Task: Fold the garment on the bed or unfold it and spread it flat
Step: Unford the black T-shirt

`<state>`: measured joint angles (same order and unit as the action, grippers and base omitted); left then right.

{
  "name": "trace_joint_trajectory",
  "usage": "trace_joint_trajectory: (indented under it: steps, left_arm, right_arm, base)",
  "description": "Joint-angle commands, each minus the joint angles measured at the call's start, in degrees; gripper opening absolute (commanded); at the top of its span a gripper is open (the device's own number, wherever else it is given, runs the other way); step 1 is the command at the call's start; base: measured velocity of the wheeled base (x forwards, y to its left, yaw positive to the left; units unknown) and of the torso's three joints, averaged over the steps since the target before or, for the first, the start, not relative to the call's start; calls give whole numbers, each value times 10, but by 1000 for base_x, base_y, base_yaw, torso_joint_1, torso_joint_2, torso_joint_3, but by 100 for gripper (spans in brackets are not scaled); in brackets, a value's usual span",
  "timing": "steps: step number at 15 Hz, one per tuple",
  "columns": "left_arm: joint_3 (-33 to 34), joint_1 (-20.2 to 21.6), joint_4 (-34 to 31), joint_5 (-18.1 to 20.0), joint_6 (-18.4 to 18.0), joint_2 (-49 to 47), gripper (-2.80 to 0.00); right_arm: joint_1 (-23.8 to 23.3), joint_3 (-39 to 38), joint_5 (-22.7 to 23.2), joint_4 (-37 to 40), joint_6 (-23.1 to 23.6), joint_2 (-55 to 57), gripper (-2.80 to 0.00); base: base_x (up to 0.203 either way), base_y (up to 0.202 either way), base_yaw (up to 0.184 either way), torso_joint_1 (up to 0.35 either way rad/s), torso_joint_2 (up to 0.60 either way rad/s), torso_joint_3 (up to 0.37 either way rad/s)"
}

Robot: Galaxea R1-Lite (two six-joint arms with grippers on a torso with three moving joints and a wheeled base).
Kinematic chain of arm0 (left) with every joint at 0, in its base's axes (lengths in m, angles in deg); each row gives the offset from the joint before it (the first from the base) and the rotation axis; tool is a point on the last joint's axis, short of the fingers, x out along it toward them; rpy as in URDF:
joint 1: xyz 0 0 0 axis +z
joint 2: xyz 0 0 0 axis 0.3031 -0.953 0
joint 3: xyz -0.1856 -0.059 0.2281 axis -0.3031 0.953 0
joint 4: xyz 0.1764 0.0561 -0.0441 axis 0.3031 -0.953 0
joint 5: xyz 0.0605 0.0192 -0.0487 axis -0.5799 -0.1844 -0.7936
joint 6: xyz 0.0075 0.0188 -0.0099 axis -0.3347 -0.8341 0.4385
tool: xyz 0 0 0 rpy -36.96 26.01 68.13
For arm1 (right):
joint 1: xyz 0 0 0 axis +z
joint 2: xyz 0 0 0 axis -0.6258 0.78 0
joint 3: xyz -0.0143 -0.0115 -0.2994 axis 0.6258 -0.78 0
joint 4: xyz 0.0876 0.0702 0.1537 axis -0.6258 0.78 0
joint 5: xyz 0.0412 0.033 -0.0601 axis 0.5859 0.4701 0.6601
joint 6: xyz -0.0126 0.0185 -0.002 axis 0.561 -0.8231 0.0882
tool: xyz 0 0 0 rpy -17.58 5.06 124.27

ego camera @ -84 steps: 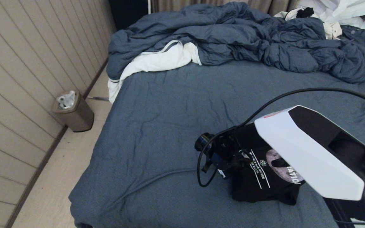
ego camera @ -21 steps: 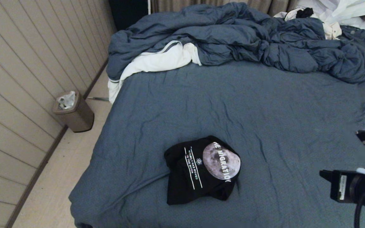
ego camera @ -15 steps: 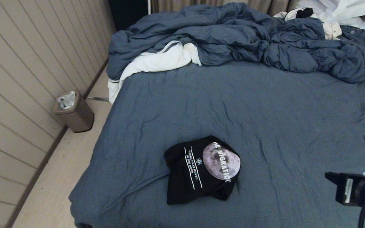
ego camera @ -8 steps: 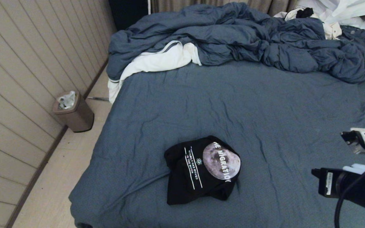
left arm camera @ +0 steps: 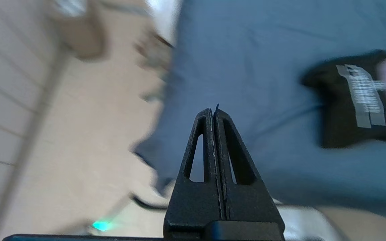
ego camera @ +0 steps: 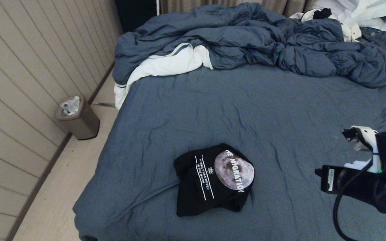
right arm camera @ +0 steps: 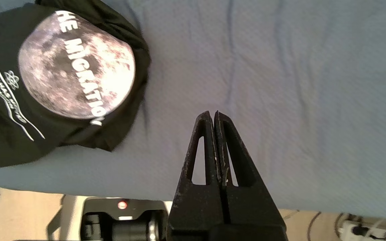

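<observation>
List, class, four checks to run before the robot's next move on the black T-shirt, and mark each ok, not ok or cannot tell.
1. T-shirt lies bunched on the bed, print up, nothing on it: ok.
2. Right hand shut, empty, over bare sheet beside the shirt: ok.
3. Left hand shut, empty, apart from the shirt: ok.
4. Hands open for a grasp: not ok.
5. Sleeves and hem located: cannot tell.

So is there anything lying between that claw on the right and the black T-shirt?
Nothing visible. Only bare sheet of the bed separates the right gripper, shut and empty, from the T-shirt. The duvet is bunched at the far end.
</observation>
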<state>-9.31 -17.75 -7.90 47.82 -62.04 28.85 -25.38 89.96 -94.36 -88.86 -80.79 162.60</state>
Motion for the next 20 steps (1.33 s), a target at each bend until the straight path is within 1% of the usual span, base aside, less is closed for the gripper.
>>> trace_joint_trajectory:
  steps: [1, 3, 4, 5, 6, 7, 8, 10, 12, 14, 16, 18, 20]
  left_arm:
    - [-53, -1, 6, 23, 32, -179, -280]
    - [-85, -10, 14, 37, 71, -283, -280]
    - [-96, -34, 20, 40, 98, -328, -280]
    - [-103, -77, 28, 39, 126, -360, -280]
    - [-109, -134, 37, 30, 155, -391, -280]
    - [-114, -188, 48, 10, 179, -423, -280]
    - [-118, -240, 68, -19, 201, -462, -280]
    - [-131, -311, 125, -87, 233, -541, -280]
    - [-153, -367, 175, -136, 248, -617, -280]
    - [-179, -405, 217, -157, 258, -685, -280]
    - [-199, -435, 257, -166, 269, -741, -280]
    - [-206, -461, 309, -173, 284, -775, -280]
    - [-207, -477, 340, -201, 290, -792, -280]
  right_arm:
    - [-18, 22, 9, -7, -2, 71, -280]
    - [-35, 36, 12, -10, -3, 128, -280]
    - [-39, 39, 16, -18, -4, 155, -280]
    - [-41, 42, 21, -41, -4, 178, -280]
    - [-42, 44, 27, -88, -3, 199, -280]
    - [-42, 45, 30, -123, -2, 217, -280]
    - [-41, 47, 31, -142, 0, 229, -280]
    - [-37, 51, 34, -144, 0, 237, -280]
    - [-33, 50, 37, -144, -1, 254, -280]
    - [-21, 52, 37, -144, -3, 268, -280]
    - [-16, 64, 37, -145, -4, 291, -280]
    - [-5, 84, 36, -145, -6, 326, -280]
    - [18, 108, 33, -146, -5, 355, -280]
  base:
    - [0, 0, 0, 0, 0, 0]
    - [0, 0, 0, 0, 0, 0]
    - [0, 0, 0, 0, 0, 0]
    - [0, 0, 0, 0, 0, 0]
    - [0, 0, 0, 0, 0, 0]
    - [0, 0, 0, 0, 0, 0]
    - [0, 0, 0, 0, 0, 0]
    - [0, 0, 0, 0, 0, 0]
    - [0, 0, 0, 0, 0, 0]
    - [0, 0, 0, 0, 0, 0]
    - [0, 0, 0, 0, 0, 0]
    - [0, 0, 0, 0, 0, 0]
    - [0, 0, 0, 0, 0, 0]
